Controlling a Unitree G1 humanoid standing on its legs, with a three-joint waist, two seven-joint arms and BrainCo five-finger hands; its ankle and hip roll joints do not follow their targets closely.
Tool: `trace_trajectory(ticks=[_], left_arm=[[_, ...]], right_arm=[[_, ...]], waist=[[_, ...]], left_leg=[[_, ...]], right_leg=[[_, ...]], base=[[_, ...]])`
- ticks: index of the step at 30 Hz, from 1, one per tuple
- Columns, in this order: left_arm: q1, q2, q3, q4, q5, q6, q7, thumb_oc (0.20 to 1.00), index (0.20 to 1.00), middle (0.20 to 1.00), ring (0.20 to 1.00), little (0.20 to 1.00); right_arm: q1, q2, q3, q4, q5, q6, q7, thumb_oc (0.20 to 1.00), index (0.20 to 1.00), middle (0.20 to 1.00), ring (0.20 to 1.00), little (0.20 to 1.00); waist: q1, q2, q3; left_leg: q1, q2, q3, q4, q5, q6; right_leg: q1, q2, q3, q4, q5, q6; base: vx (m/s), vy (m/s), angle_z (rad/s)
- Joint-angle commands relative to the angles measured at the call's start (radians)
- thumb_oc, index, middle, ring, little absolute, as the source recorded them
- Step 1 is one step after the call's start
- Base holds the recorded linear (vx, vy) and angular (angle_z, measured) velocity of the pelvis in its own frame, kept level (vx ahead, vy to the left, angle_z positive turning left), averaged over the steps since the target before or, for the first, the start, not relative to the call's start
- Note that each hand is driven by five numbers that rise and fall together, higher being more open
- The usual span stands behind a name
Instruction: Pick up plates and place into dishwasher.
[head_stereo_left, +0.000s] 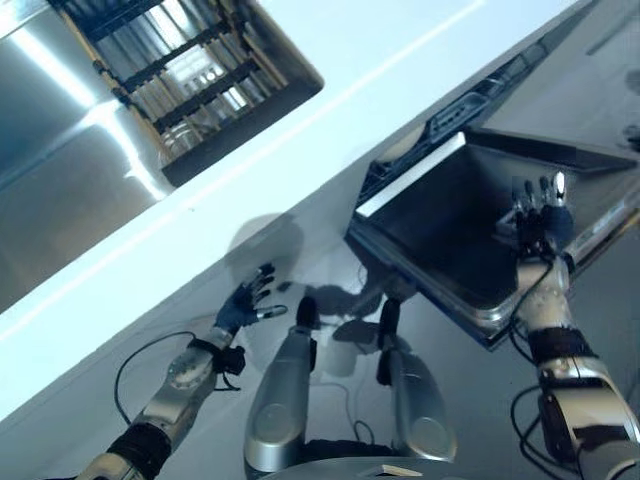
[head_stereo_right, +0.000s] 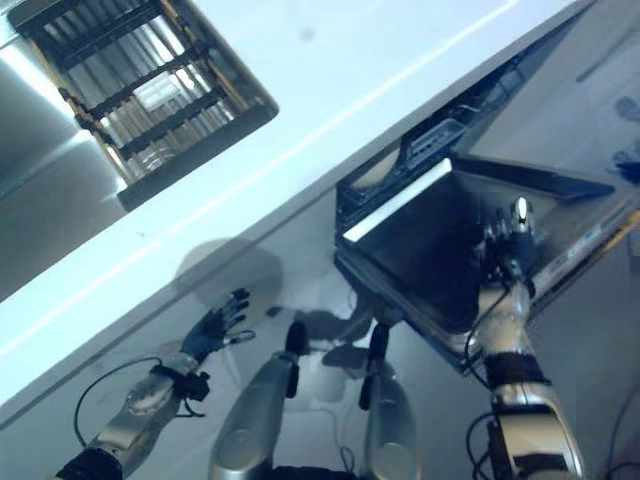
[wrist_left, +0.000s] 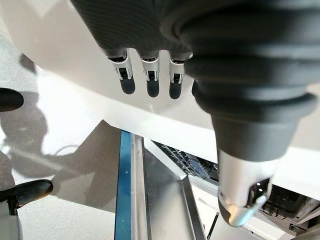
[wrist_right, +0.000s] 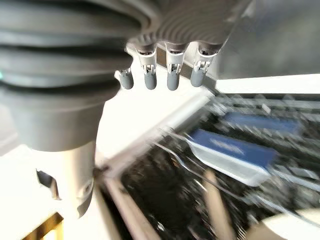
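Note:
The dishwasher door (head_stereo_left: 440, 235) hangs open at the right, a dark steel panel, with the lower rack (head_stereo_left: 470, 100) showing behind it under the counter. My right hand (head_stereo_left: 540, 215) is held over the door's outer part, fingers (wrist_right: 170, 75) straight and open, holding nothing. In the right wrist view the wire rack (wrist_right: 195, 190) lies past the fingers with a blue-and-white flat thing (wrist_right: 235, 152) in it. My left hand (head_stereo_left: 245, 300) hangs low at the left before the counter front, fingers (wrist_left: 147, 80) spread and empty. I cannot make out a plate on the counter.
A white counter (head_stereo_left: 350, 60) runs across the view. A steel sink (head_stereo_left: 60, 150) with a dark slatted rack (head_stereo_left: 190, 70) in it lies at the far left. The open door's edge (wrist_left: 160, 200) juts out into the floor space.

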Motion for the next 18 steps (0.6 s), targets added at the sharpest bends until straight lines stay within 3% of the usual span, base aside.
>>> trace_trajectory(ticks=[1,8,14,18], left_arm=[[0.087,-0.036,0.08,0.029,0.062,-0.06,-0.011,1.0,1.0,1.0,1.0,1.0],[0.127,-0.087,0.14,0.085,0.124,-0.048,-0.05,1.0,1.0,1.0,1.0,1.0],[0.135,-0.109,0.154,0.126,0.156,-0.04,-0.054,1.0,1.0,1.0,1.0,1.0],[0.145,-0.125,0.164,0.151,0.185,-0.025,-0.05,1.0,1.0,1.0,1.0,1.0]], right_arm=[[0.064,-0.074,-0.053,-0.098,-0.143,-0.094,-0.063,1.0,1.0,1.0,1.0,1.0],[0.224,-0.04,-0.121,-0.138,-0.254,-0.079,-0.076,1.0,1.0,1.0,1.0,1.0],[0.301,0.01,-0.14,-0.094,-0.262,-0.068,-0.135,1.0,1.0,1.0,1.0,1.0],[0.35,0.051,-0.124,-0.062,-0.252,-0.026,-0.14,1.0,1.0,1.0,1.0,1.0]], waist=[[-0.036,-0.006,-0.096],[-0.071,-0.041,-0.168],[-0.084,-0.044,-0.205],[-0.086,-0.045,-0.224]], left_leg=[[0.045,0.013,0.041,-0.077,-0.027,0.032],[0.106,0.023,0.068,-0.096,-0.043,0.038],[0.149,0.027,0.078,-0.114,-0.053,0.04],[0.158,0.027,0.072,-0.104,-0.06,0.04]], right_leg=[[0.051,0.022,0.025,0.116,-0.081,0.004],[0.098,0.031,0.045,0.092,-0.083,0.014],[0.133,0.036,0.05,0.075,-0.089,0.022],[0.145,0.038,0.051,0.082,-0.101,0.019]], base=[[0.09,-0.023,-0.25],[0.07,-0.028,-0.17],[0.04,-0.031,-0.16],[0.03,-0.043,-0.05]])
